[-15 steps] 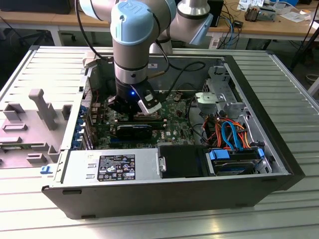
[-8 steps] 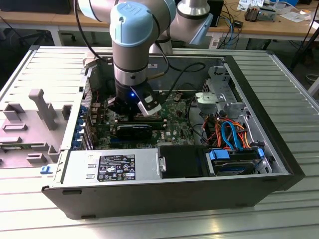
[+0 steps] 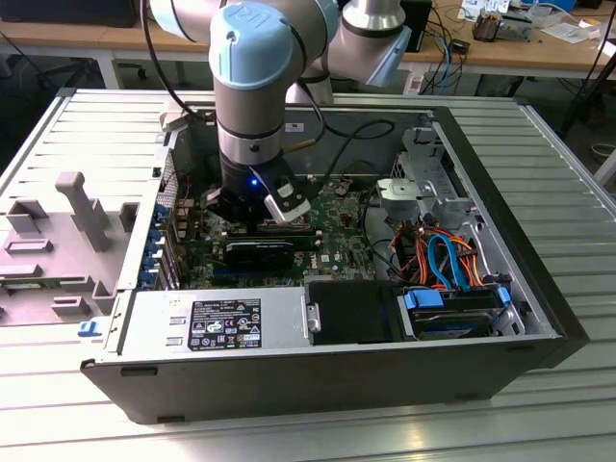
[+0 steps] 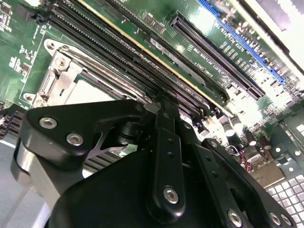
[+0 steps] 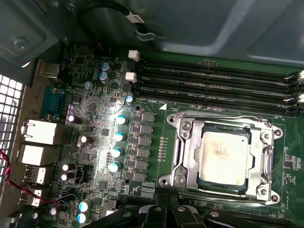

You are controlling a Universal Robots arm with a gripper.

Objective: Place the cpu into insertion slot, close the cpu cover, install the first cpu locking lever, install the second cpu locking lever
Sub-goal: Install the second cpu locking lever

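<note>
cpu (image 5: 222, 154) seated in insertion slot (image 5: 187, 151); gripper (image 4: 164, 111) just beside; finger state unclear

Robotics lab or electronics workshop.
An opened computer case (image 3: 318, 366) lies on a slatted aluminium table (image 3: 539, 135); behind stand wooden workbenches (image 3: 87, 38) strewn with cables (image 3: 448, 48).

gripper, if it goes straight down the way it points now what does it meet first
Probably the motherboard beside the cpu, near the long black memory slots. The gripper points down at the board, but depth is unclear.
</note>
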